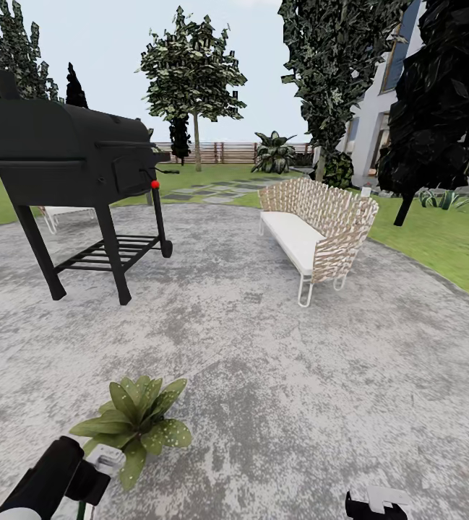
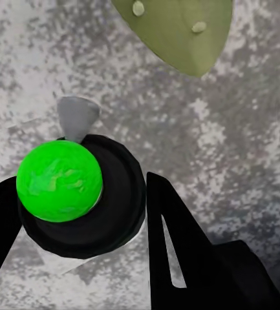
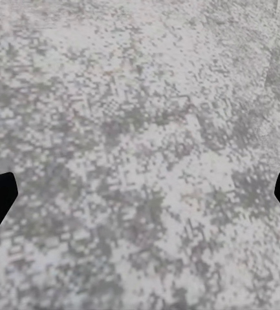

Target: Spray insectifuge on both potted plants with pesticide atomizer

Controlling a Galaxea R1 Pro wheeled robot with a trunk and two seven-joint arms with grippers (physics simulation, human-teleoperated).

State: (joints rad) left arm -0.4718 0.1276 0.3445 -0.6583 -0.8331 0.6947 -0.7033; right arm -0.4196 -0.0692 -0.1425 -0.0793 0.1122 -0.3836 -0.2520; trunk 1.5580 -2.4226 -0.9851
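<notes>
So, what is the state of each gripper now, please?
Left gripper: shut on the pesticide atomizer, beside a potted plant.
Right gripper: open, holding nothing, above the patio.

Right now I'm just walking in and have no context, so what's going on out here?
The robot stands on the paved patio of a garden. Its left gripper is shut on the pesticide atomizer, held beside a potted plant low at the robot's left. The right gripper is open with nothing between its fingers, hanging over bare paving. A black grill and a woven bench stand further off.
</notes>
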